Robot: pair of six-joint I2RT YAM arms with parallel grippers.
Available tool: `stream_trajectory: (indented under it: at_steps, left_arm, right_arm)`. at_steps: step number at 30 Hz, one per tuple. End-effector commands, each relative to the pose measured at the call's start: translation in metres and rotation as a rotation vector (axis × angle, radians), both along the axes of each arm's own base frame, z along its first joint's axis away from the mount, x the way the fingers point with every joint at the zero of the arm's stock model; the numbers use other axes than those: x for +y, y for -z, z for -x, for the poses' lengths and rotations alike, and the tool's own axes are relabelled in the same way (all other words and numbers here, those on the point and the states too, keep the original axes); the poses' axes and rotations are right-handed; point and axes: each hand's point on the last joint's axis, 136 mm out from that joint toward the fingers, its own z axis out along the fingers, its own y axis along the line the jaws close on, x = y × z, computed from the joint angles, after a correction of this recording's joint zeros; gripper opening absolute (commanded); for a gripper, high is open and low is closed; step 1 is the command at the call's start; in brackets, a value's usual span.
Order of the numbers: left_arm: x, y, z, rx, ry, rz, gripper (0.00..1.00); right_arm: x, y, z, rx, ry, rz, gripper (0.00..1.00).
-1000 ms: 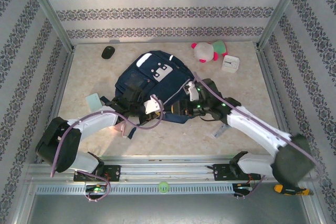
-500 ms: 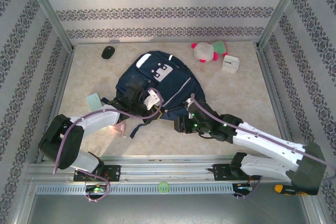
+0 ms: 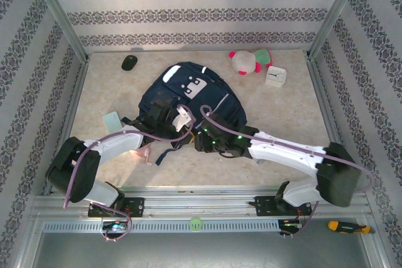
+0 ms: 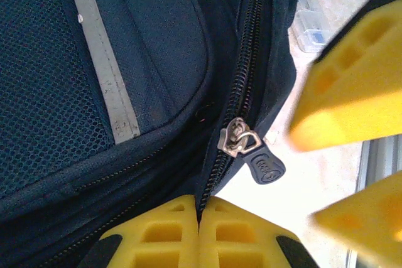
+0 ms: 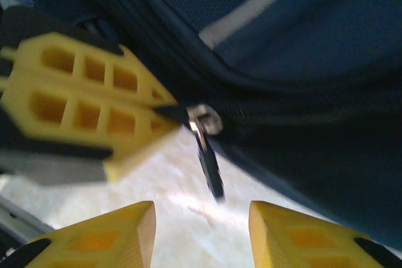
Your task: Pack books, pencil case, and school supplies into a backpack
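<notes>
Now at the zipper: one claw clamped, one open

Noted backpack lying flat mid-desk, grey-white patch up, top toward the far edge. Found left claw shut tight, fingertips pressed together on the backpack's seam at the zipper track, just below the metal slider. Saw dark pull tab hanging off the slider over bare desk, touched by nothing. Logged right claw open, jaws apart, facing the left one at the backpack's near edge, pull tab just ahead of the gap. Spotted teal square near the left edge and pink piece beside the left arm. Also recorded: mouse at the far left corner, plush toy and white clock toward the far right.
</notes>
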Motion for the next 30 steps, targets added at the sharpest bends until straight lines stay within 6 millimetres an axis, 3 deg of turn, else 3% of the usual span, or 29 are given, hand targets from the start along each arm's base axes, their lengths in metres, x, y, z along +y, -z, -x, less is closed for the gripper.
stream_trajectory:
  at_steps: [1,7,10,14,19,24,27,30]
  left_arm:
    - [-0.015,-0.033,0.006,-0.032,0.062,0.108,0.0]
    - [-0.017,-0.037,0.006,-0.039,0.071,0.128,0.0]
    - [-0.016,-0.035,0.005,-0.039,0.062,0.121,0.0]
    - [-0.006,-0.024,0.002,-0.069,0.033,0.042,0.0]
    - [0.017,-0.009,0.001,-0.119,0.027,-0.074,0.0]
    - [0.035,-0.006,-0.003,-0.142,0.031,-0.141,0.0]
    - [0.038,-0.006,0.0,-0.144,0.064,-0.168,0.0]
    - [0.035,-0.006,0.003,-0.121,0.074,-0.155,0.0]
  right_arm:
    - [0.011,-0.003,-0.015,-0.011,0.03,-0.034,0.43]
    - [0.021,0.004,-0.031,-0.01,0.043,-0.026,0.37]
    - [0.017,0.005,-0.038,-0.022,0.064,0.003,0.2]
    - [-0.005,0.008,-0.036,-0.021,0.095,0.056,0.01]
    - [-0.053,0.015,-0.02,0.01,0.132,0.087,0.0]
    - [-0.098,0.021,-0.004,0.061,0.141,0.057,0.0]
    - [-0.107,0.017,-0.003,0.058,0.117,0.002,0.0]
    - [-0.097,0.011,-0.003,0.051,0.053,-0.055,0.0]
